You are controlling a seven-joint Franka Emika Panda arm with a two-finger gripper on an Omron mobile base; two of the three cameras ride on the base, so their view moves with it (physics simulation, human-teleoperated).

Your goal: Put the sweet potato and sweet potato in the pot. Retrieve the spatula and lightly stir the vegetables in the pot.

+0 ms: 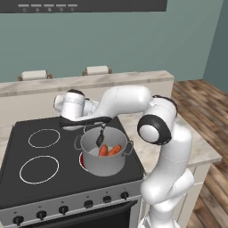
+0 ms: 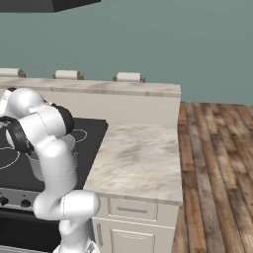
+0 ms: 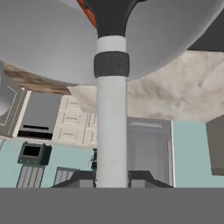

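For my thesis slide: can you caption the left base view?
Gripper dips the spatula into the pot on the stove, beside two sweet potatoes.

- the arm [image 1: 129,100] is glossy white throughout, built of thick rounded tubular links with smooth bulbous shells.
- the elbow joint [image 1: 153,129] has a black ring around a white round cap; in the right base view a second joint [image 2: 17,136] shows the same black ring.
- dark bands sit at the seams between links.
- the lower link [image 1: 171,187] swells into a fat curved column.
- the wrist [image 1: 71,104] ends in a short white cylinder with a rounded cap.
- the hand [image 1: 87,120] beneath it is a flat black bar.
- the fingers [image 3: 142,178] are small dark wedges.
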